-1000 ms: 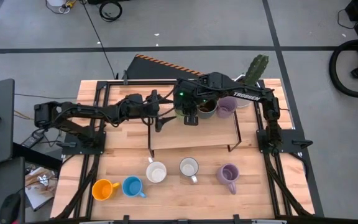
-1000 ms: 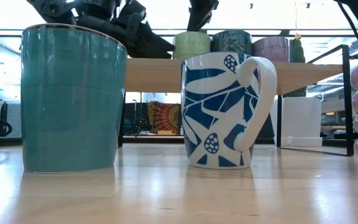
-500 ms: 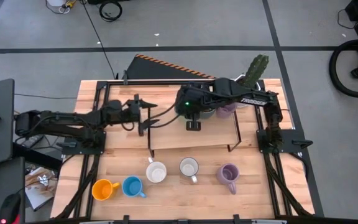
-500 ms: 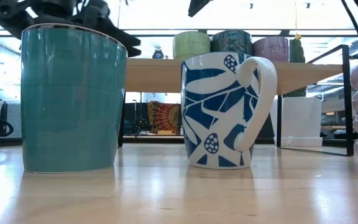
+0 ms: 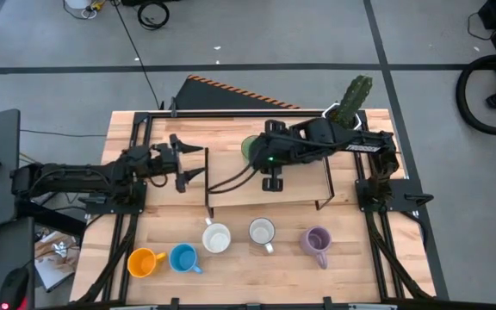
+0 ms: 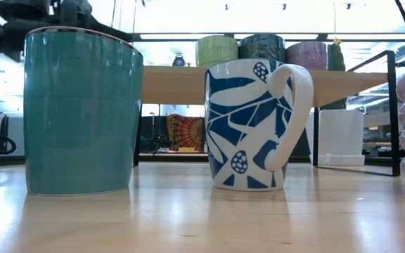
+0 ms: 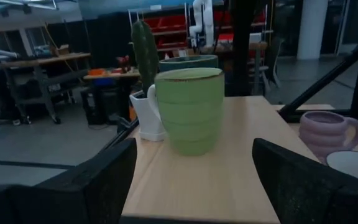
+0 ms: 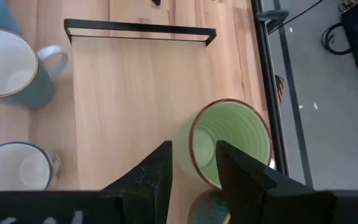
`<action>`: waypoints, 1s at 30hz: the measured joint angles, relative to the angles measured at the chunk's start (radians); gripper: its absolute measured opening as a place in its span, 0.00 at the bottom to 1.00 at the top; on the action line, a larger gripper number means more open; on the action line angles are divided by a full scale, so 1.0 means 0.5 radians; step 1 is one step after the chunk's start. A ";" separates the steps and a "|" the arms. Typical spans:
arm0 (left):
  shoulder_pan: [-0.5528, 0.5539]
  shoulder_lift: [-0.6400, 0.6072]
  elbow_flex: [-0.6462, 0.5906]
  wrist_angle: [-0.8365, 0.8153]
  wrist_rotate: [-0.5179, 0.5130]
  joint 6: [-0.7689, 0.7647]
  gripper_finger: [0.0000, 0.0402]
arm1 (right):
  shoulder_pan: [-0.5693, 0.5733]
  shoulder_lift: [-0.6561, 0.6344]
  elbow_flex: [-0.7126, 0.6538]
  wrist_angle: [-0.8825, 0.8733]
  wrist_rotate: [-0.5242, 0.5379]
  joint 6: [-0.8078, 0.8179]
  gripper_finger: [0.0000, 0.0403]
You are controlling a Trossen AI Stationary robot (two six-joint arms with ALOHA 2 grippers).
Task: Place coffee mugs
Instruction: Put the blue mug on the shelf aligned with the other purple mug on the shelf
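Green mug [image 7: 189, 110] empty, upright on the raised shelf [image 7: 216, 180].

A pale green ribbed mug [image 7: 188, 111] with a brown rim stands ahead of the left gripper [image 7: 194, 180], whose fingers are dark. Beyond it is a white pot [image 7: 148, 116] holding a green cactus [image 7: 144, 53]; a lavender mug [image 7: 325, 132] sits off to one side.

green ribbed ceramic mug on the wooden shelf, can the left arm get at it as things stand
Probably yes. The left claw is open and points along the raised wooden shelf at the green ribbed ceramic mug, with bare wood between. The right claw hovers close beside that mug and could crowd the approach.
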 joint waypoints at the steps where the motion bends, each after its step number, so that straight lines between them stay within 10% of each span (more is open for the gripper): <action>1: 0.000 -0.038 -0.030 0.006 0.000 -0.003 0.81 | 0.015 -0.003 0.000 -0.001 0.010 0.018 0.32; 11: 0.000 -0.240 -0.206 0.051 0.001 -0.104 0.81 | 0.153 -0.221 -0.372 0.147 0.187 0.173 0.32; 30: 0.000 -0.453 -0.206 -0.261 0.130 -0.124 0.81 | 0.307 -1.371 -2.256 1.831 0.058 -0.047 0.32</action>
